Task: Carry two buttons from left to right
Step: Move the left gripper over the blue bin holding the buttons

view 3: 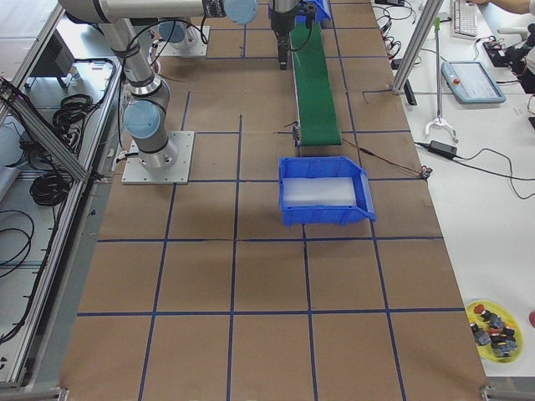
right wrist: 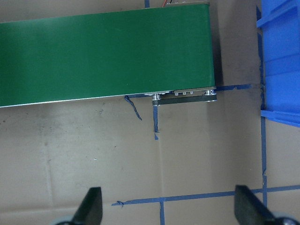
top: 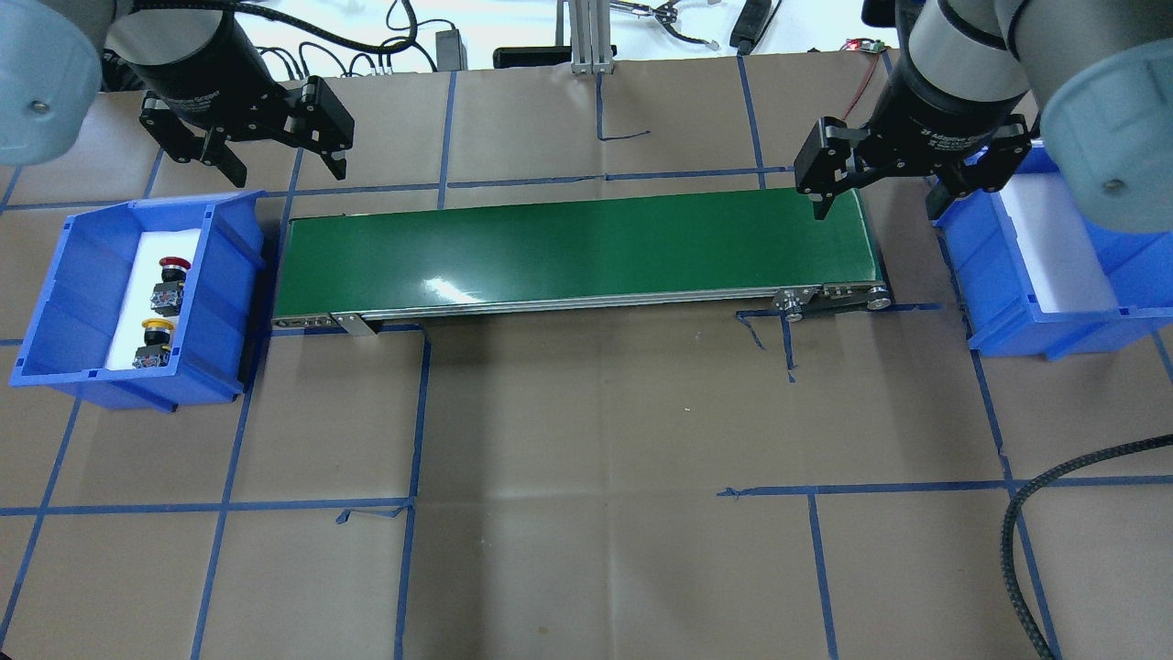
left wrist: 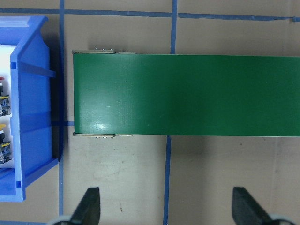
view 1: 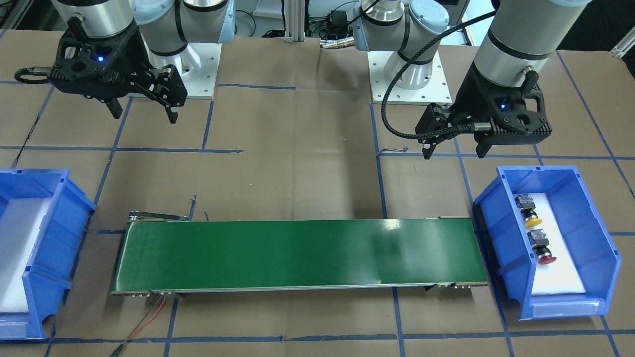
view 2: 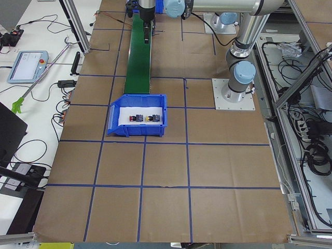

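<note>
Two buttons lie in the left blue bin (top: 55, 302) on white foam: a red-capped button (top: 170, 278) and a yellow-capped button (top: 154, 339), each with a black collar and a grey block. They also show in the front view, the yellow button (view 1: 530, 210) and the red button (view 1: 541, 248). My left gripper (top: 286, 167) hangs open and empty beyond the bin, near the belt's left end; it also shows in the front view (view 1: 454, 148). My right gripper (top: 880, 206) is open and empty over the table on the near side of the belt's right end, beside the right blue bin (top: 990, 275).
A green conveyor belt (top: 577, 247) lies between the two bins. The right bin (view 1: 49, 223) holds only white foam. A black cable (top: 1054, 477) loops at the near right. A yellow plate of spare parts (view 3: 493, 327) sits at the table's far edge.
</note>
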